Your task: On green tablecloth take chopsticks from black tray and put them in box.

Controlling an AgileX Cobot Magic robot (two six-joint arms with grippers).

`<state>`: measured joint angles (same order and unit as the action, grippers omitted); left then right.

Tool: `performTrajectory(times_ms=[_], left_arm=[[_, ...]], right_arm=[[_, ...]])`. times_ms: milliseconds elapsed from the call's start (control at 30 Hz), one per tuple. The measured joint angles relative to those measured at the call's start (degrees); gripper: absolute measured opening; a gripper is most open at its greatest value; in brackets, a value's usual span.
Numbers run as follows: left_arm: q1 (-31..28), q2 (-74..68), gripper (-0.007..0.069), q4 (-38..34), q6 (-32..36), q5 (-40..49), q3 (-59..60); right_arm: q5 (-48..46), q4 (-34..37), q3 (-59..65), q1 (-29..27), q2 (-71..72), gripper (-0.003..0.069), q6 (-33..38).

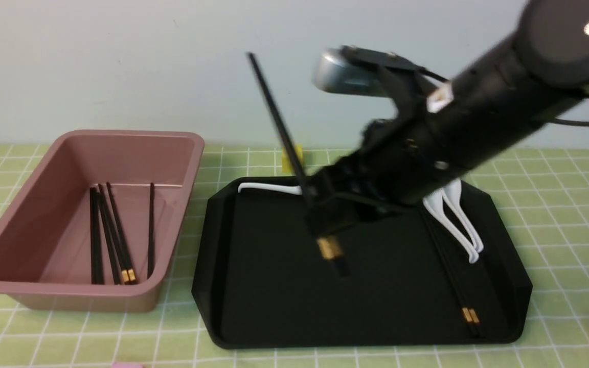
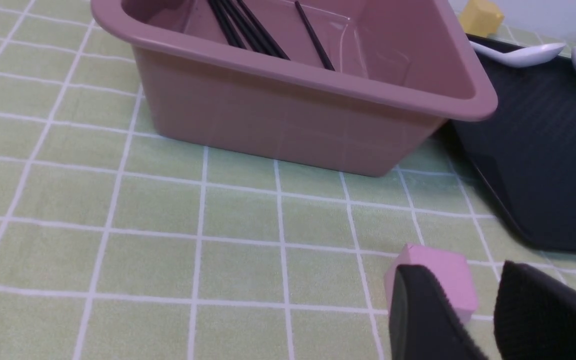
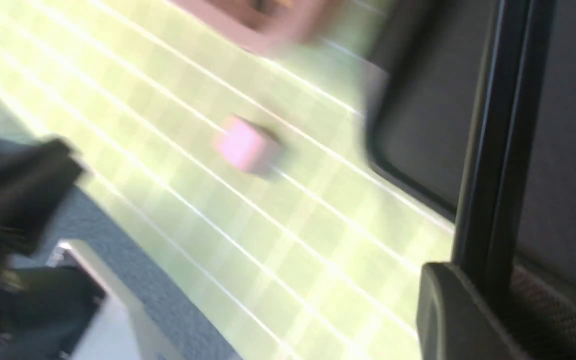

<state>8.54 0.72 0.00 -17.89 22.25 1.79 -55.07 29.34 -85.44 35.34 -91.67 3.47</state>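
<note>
The right pincer (image 1: 325,217) is clenched on two chopsticks (image 1: 274,107), gripping them just above the gold bands, well toward the thick end. The sticks tilt with their thin tips up toward 11 o'clock and hang over the middle of the black tray (image 1: 253,306). The box (image 1: 120,140) sits at 9 o'clock from the tray on the green tablecloth (image 1: 555,204), near it but apart, with several chopsticks (image 1: 115,235) lying lengthwise on its floor. Two more sticks (image 1: 453,286) lie side by side toward the tray's 3 o'clock edge, beside white spoons (image 1: 460,220).

Such a stick is likely light, stiff and smooth. Held this near one end it may pivot or slide in the grip, so a hold nearer the middle would probably balance better. The pair on the tray lies flat and close together — the pads would have to come right down to the tray floor, and could catch both sticks at once.

The front view best shows the grip and the tilt. The right wrist view is blurred, yet it shows the sticks running out from the pads (image 3: 468,310) across the tray, and a pink cube (image 3: 245,145) on the surface. Both wrist views show the left pincer (image 2: 460,272) — released, jaws apart with nothing between them, low over the cloth past the box's 6 o'clock side, just in front of that cube.
</note>
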Motion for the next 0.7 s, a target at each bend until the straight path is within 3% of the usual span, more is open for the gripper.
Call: performTrajectory(times_ms=[267,500,700], left_arm=[[0.00,0.00,0.0239,0.00,0.00,0.00,0.00],[0.00,0.00,0.0239,0.00,0.00,0.00,0.00],[0.00,0.00,0.0239,0.00,0.00,0.00,0.00]], right_arm=[[6.45,0.44,-19.19,6.84,-19.76,0.0140,0.19],[18.43,0.76,-31.63,10.38,-35.22,0.0143,0.19],[27.78,1.89,-32.96,11.89,-42.89,0.0225,0.19]])
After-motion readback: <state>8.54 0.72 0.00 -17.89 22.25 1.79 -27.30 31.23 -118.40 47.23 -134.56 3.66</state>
